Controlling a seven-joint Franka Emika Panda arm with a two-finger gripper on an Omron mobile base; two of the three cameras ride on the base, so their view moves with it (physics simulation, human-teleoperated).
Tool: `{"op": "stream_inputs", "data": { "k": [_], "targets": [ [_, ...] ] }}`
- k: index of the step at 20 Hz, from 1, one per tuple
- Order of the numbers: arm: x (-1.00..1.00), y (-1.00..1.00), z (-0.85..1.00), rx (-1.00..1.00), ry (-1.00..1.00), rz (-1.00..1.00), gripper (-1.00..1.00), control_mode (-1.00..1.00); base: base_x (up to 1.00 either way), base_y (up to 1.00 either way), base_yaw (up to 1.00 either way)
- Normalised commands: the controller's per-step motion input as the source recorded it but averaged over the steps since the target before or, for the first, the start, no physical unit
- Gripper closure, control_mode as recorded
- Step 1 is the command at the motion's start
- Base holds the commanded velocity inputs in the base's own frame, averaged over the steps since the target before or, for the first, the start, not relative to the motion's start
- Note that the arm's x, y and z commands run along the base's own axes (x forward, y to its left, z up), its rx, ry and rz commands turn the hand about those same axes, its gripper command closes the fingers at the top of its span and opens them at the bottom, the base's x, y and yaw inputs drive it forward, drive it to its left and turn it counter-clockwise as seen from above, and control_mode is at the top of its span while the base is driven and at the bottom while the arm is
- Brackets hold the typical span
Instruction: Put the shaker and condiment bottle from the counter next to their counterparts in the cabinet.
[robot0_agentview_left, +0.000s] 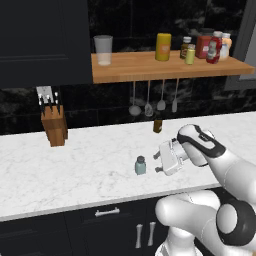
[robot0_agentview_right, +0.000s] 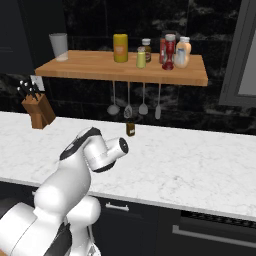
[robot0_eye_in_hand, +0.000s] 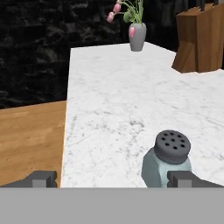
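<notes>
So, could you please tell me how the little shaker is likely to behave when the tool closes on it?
The shaker looks small and rigid, so probably light and unlikely to deform. It stands upright on the smooth marble counter, so an off-centre push from one finger might slide or tip it. Its faceted translucent body could be slippery. The open tool sits close beside it.
</notes>
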Motion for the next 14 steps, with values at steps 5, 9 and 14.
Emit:
{"op": "stream_inputs", "data": {
  "k": [5,9,14],
  "targets": [
    [0.08,0.00,-0.05,0.00,0.00,0.00,-1.00,-1.00,0.00,0.00,0.00],
    [0.15,0.04,-0.08,0.00,0.00,0.00,-1.00,-1.00,0.00,0.00,0.00],
    [0.04,0.10,-0.11,0.00,0.00,0.00,-1.00,-1.00,0.00,0.00,0.00]
  ]
}}
